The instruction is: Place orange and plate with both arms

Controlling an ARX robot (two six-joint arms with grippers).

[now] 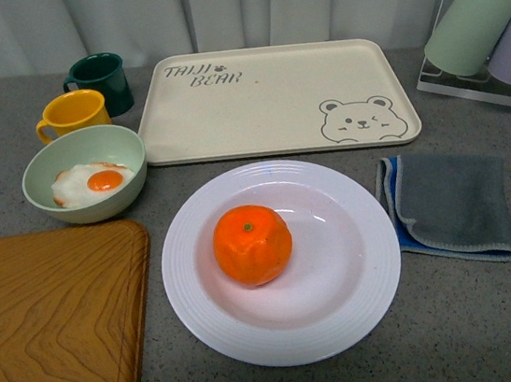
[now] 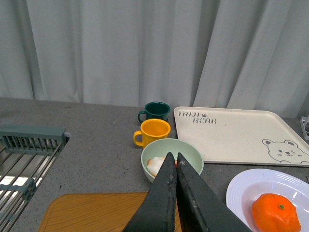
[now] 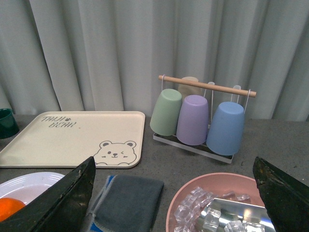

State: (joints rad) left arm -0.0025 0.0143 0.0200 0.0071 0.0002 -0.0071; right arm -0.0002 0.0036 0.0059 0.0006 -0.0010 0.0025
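Orange (image 1: 252, 244) on plate (image 1: 366, 313), grey counter (image 1: 500, 328), curtains (image 1: 259, 2), left tool (image 2: 174, 155) closed empty, right tool (image 3: 173, 159) spread wide

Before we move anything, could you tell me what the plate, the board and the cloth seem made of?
The plate looks like glazed ceramic, possibly melamine: glossy white with soft highlights. The board looks like wood, or a wood-print surface: brown swirling grain, smooth sheen. The cloth looks like soft matte fabric, perhaps microfibre: grey, stitched edge.

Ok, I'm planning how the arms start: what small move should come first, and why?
Probably open the left gripper: its jaws are shut, so it cannot take the orange sitting on the plate. The right gripper is wide open.
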